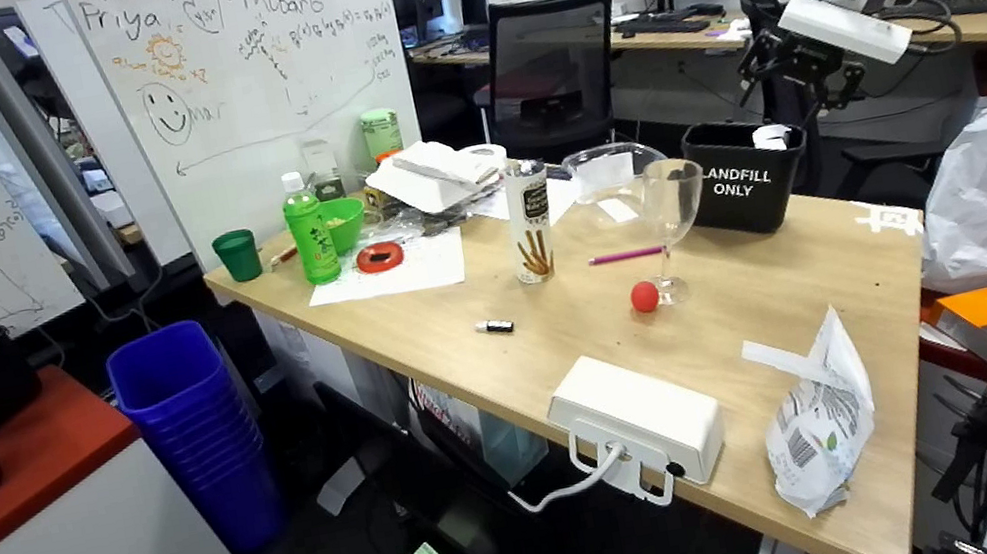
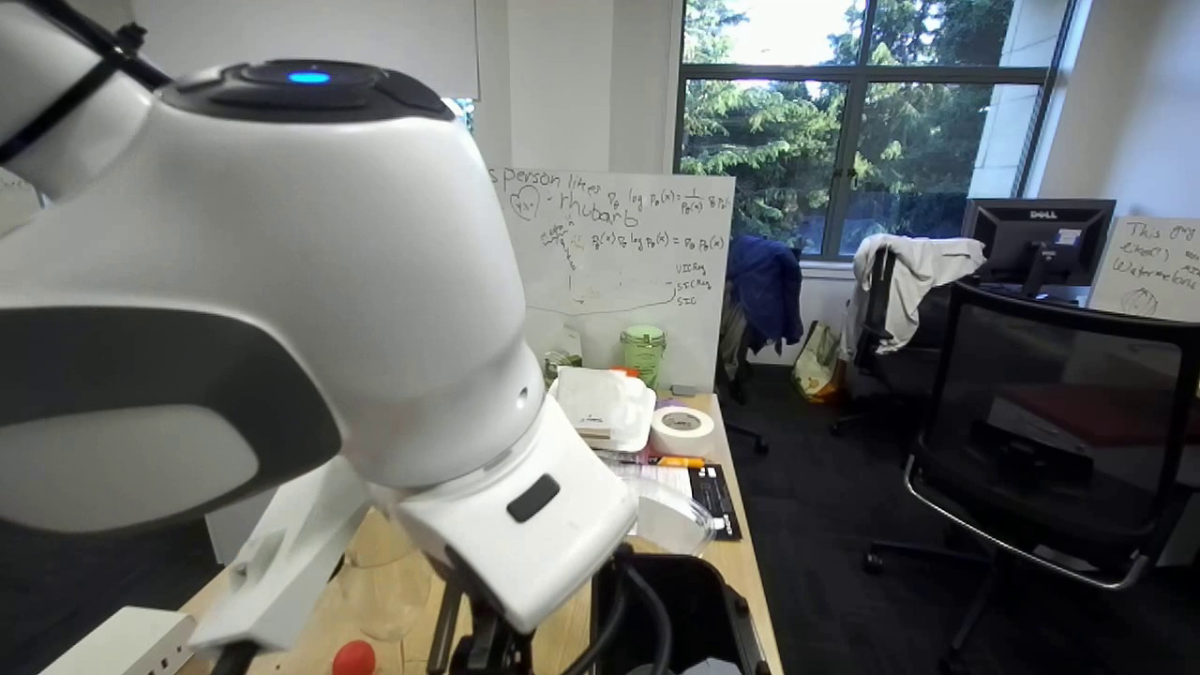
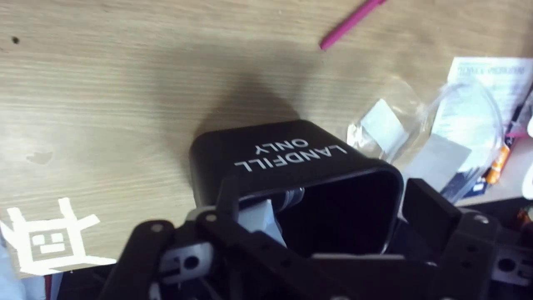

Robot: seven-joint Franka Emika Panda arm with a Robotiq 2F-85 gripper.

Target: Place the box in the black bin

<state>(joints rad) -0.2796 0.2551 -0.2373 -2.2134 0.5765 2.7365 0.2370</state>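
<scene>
The black bin [image 1: 737,191] with white "LANDFILL ONLY" lettering stands at the far right of the table. My gripper [image 3: 327,200] is above the bin's open mouth, jaws spread wide and nothing between them. In the wrist view the bin's lettered side [image 3: 275,156] lies beyond the fingers [image 3: 429,212], and its inside is mostly dark. An angular pale piece [image 3: 260,218] and a clear ridged item [image 3: 293,198] sit in it. A white cup-like thing [image 1: 771,137] shows at the rim in an exterior view. The box cannot be made out for certain in any view.
Near the bin are a wine glass [image 1: 672,195], a red ball [image 1: 644,297], a pink pencil [image 1: 627,255] and a clear plastic container [image 1: 612,170]. A tall canister [image 1: 531,222], a white flat box [image 1: 635,419] and a crumpled packet [image 1: 824,422] also stand on the table.
</scene>
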